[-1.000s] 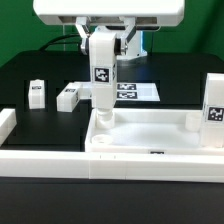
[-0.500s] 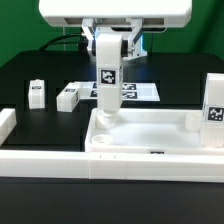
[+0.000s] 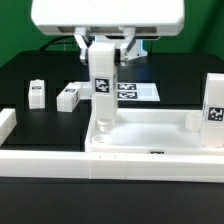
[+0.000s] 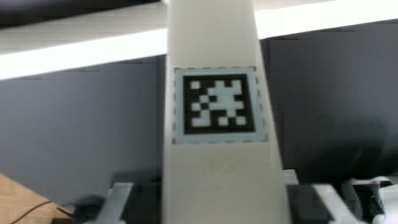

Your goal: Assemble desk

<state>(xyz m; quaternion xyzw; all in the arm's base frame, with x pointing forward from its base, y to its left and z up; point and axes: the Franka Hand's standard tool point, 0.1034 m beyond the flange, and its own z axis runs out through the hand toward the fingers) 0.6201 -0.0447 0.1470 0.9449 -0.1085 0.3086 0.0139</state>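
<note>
Clearly, the fingers clamp an upright white leg bearing a black-white tag.

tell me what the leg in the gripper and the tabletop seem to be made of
The held leg: likely rigid white plastic, matte; flat even faces, crisp edges, no grain. Its tag looks like a printed paper label, unconfirmed. The tabletop: apparently the same white plastic, slight sheen; raised rim and round sockets look moulded in one piece.

leg: sunk lower at tabletop corner | hand: lower
</note>
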